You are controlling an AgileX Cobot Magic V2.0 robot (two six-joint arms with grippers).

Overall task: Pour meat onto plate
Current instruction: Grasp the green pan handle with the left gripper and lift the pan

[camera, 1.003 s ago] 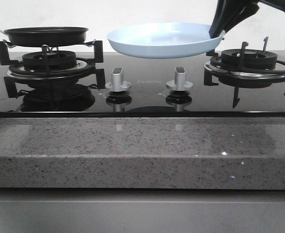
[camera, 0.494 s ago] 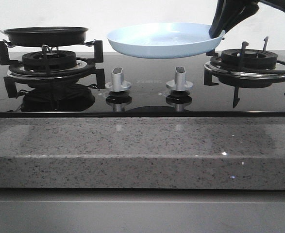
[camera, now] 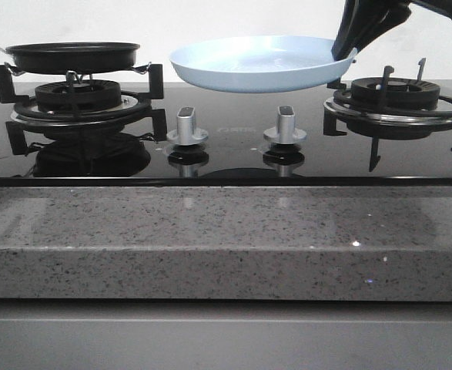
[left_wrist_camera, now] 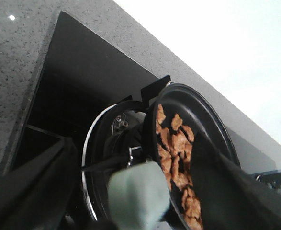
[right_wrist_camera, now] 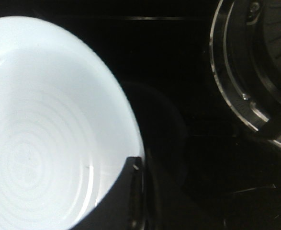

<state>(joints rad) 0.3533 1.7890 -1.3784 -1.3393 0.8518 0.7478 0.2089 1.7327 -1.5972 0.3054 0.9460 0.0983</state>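
The meat (left_wrist_camera: pixel 176 151), a heap of small reddish-brown slices, lies in a black frying pan (camera: pixel 71 55) that sits on the left burner. My left gripper (left_wrist_camera: pixel 135 167) is out of the front view. In the left wrist view its dark fingers (left_wrist_camera: pixel 32 187) stand open on either side of the pan's pale-green handle (left_wrist_camera: pixel 138 196), with gaps on both sides. My right gripper (camera: pixel 350 42) is shut on the right rim of the pale-blue plate (camera: pixel 260 63). It holds the plate level in the air above the stove's middle. The plate (right_wrist_camera: pixel 39 129) is empty.
Two silver knobs (camera: pixel 187 127) (camera: pixel 285 127) stand below the plate on the black glass hob. The right burner with its grate (camera: pixel 395 96) is bare. A speckled grey counter edge (camera: pixel 226 239) runs along the front.
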